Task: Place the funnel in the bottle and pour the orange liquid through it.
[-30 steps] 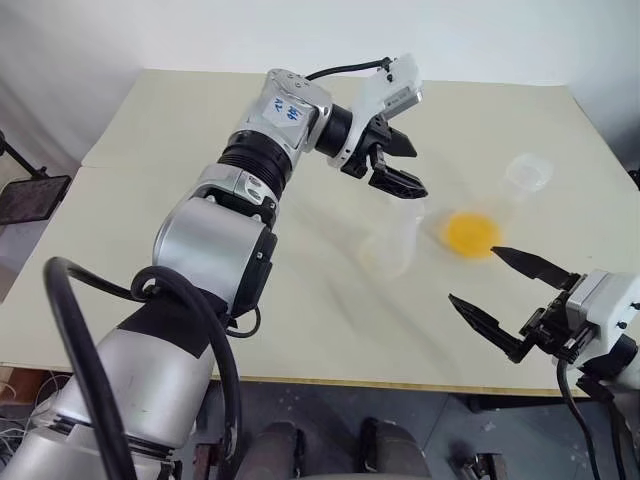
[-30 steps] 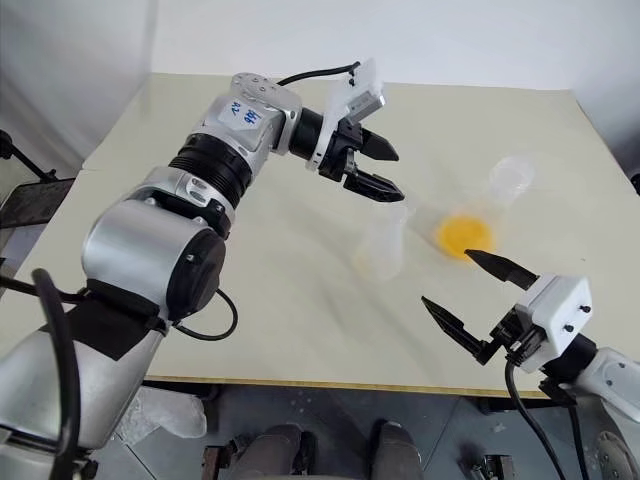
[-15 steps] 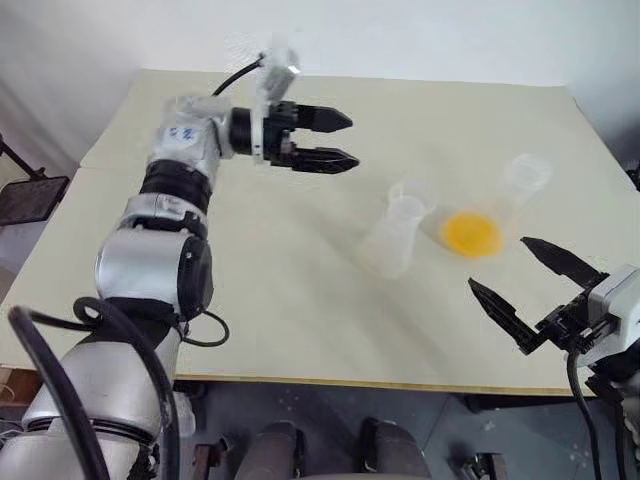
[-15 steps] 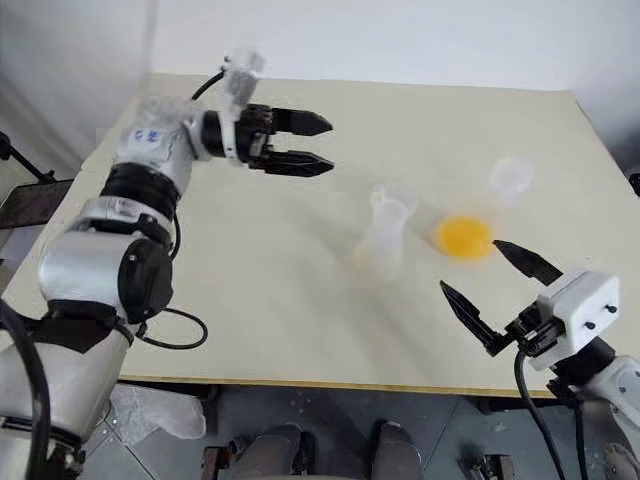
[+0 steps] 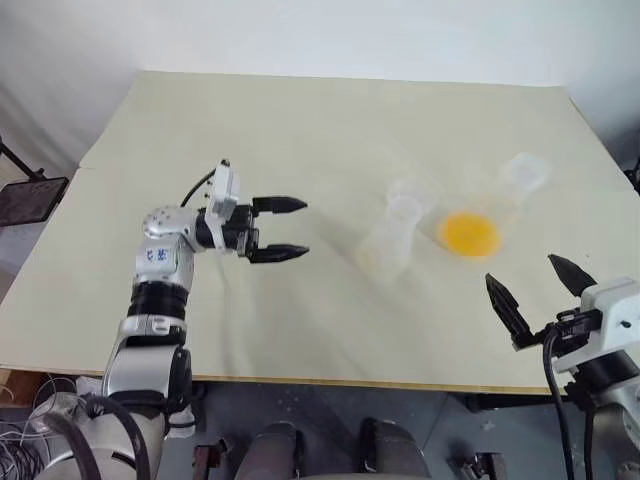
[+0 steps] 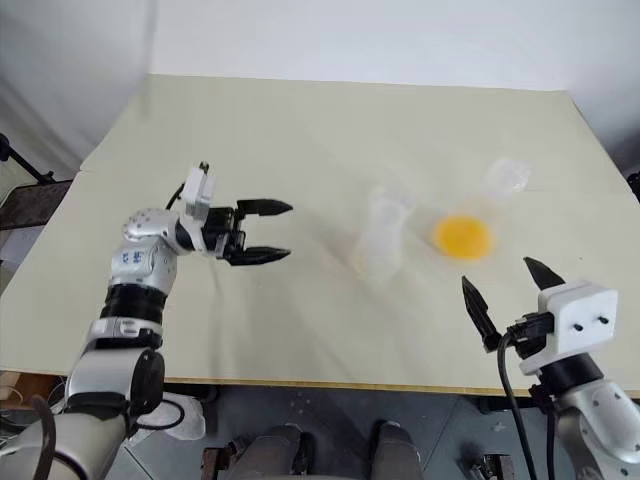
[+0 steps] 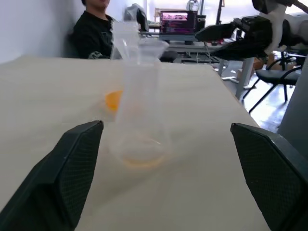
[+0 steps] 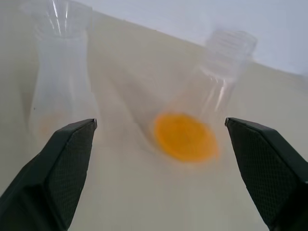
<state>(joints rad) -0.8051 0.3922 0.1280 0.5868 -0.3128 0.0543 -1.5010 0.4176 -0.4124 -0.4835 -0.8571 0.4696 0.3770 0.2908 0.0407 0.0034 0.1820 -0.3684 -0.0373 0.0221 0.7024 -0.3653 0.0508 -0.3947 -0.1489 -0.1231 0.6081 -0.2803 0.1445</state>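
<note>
While the left tool [image 5: 278, 229] hangs low over the bench [image 5: 300, 130] with its fingers spread wide and nothing between them, it points level toward the bottle [image 5: 392, 240], which stands well apart from its tips. That aim, seen in the left wrist view, frames the bottle squarely between the two fingers, which suits either a side grasp or steadying it during the pour. Sitting in the bottle's neck is the funnel [image 7: 152, 47], so the first half of the task looks done. Just beyond the bottle, on its far side from the left tool, stands the clearer flask [image 5: 490, 210] with the orange liquid [image 5: 470, 234] pooled in its base; bottle and flask are close together, possibly touching. Nearest to the flask is the right tool [image 5: 537, 287], held off the bench's near edge, its fingers likewise apart and empty, pointing at the flask. I judge it placed there to take the flask by its body and tip it over the funnel.
</note>
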